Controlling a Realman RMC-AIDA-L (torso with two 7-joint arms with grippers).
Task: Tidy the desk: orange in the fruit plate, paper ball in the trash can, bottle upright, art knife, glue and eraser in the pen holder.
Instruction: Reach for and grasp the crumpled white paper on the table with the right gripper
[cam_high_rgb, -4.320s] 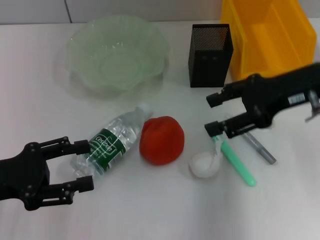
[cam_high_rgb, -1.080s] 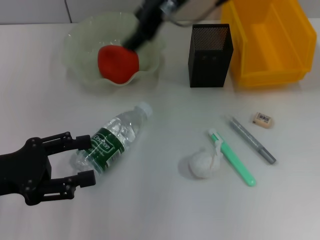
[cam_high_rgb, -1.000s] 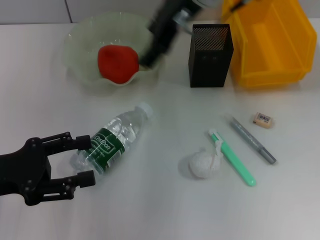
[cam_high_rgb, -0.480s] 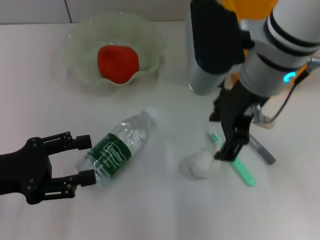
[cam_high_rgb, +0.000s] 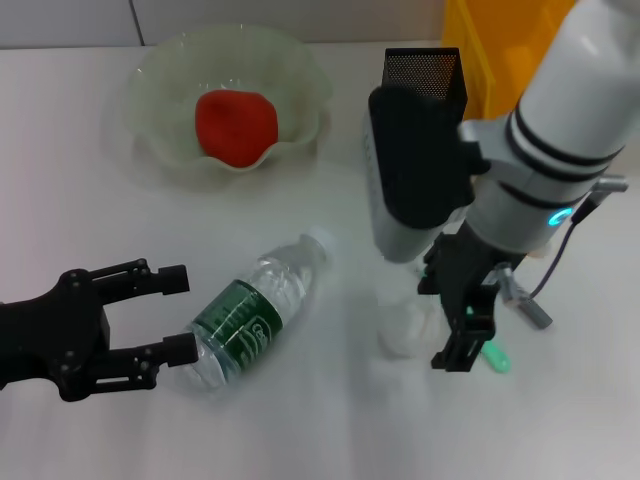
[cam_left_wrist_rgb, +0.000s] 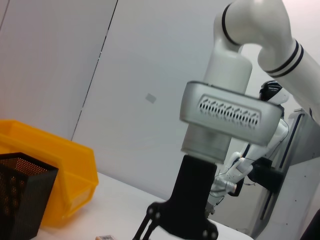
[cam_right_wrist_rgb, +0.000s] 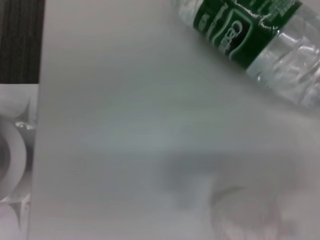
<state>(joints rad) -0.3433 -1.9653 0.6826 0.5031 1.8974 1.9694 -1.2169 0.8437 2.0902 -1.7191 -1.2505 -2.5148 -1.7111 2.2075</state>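
Bottle (cam_high_rgb: 258, 318) lies on its side on table (cam_high_rgb: 60, 200), white cap pointing toward pen holder (cam_high_rgb: 424, 70). Left gripper (cam_high_rgb: 180, 313) at bottle's base end, fingers spread wide, gripping nothing. Right gripper (cam_high_rgb: 462, 325) on other side of bottle, hanging just over paper ball (cam_high_rgb: 405, 331); it is wide open. Orange (cam_high_rgb: 235, 126) sits inside fruit plate (cam_high_rgb: 150, 80), beyond bottle. Art knife (cam_high_rgb: 495, 356) tip shows beside right gripper. Trash can (cam_high_rgb: 490, 40) behind pen holder.
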